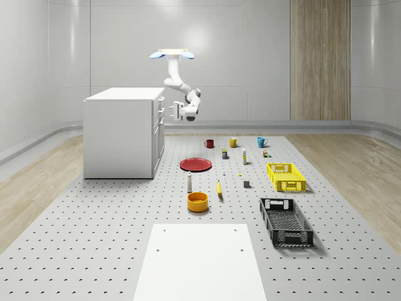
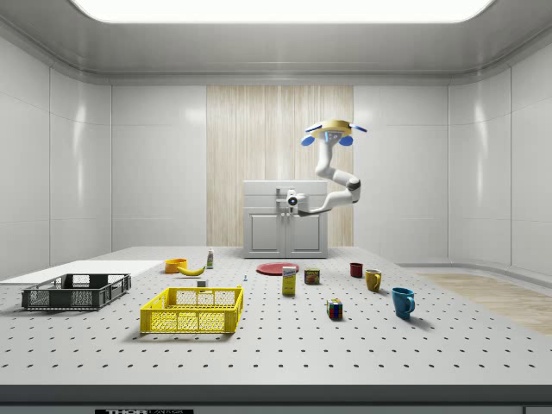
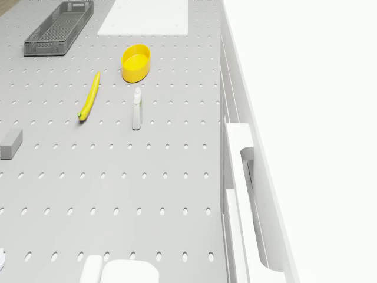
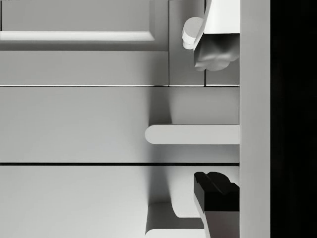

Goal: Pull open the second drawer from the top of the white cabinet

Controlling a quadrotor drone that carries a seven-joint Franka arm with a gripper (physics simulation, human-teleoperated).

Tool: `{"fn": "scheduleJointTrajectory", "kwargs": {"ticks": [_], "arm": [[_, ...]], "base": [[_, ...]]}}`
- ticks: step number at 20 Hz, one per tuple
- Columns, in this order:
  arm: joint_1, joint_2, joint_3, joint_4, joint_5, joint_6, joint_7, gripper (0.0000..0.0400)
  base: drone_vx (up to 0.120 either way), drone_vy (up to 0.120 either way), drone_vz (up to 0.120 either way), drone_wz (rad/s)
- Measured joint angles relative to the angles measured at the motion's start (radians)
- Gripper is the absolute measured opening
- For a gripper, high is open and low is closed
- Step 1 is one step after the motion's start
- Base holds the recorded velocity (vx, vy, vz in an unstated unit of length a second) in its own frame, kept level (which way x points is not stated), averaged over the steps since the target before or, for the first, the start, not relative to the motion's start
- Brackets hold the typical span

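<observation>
Nearest us in wrist view, our gripper [image 4: 213, 119] has its fingers [image 4: 214, 55] spread either side of a drawer handle [image 4: 193, 134], not clamped; cabinet [image 1: 122, 135] stands at the whole-scene view's left; drone [image 1: 171, 54] hovers beside its front.

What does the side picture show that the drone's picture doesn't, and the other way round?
Side view's extras: the drone hovering in front of the white cabinet, the gripper near its drawers, a blue mug, a yellow crate. Drone view's extra: a close look down along a drawer handle. Shared: banana, yellow bowl, black crate.
</observation>
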Motion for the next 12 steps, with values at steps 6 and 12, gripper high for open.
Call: {"fn": "scheduleJointTrajectory", "kwargs": {"ticks": [6,12], "arm": [[0.007,-0.008,-0.002,-0.001,-0.007,0.006,0.006,0.03],[0.013,-0.015,-0.003,-0.002,-0.013,0.012,0.011,0.03]], "base": [[0.0,0.0,0.0,0.0],[-0.013,0.0,0.0,0.0]]}}
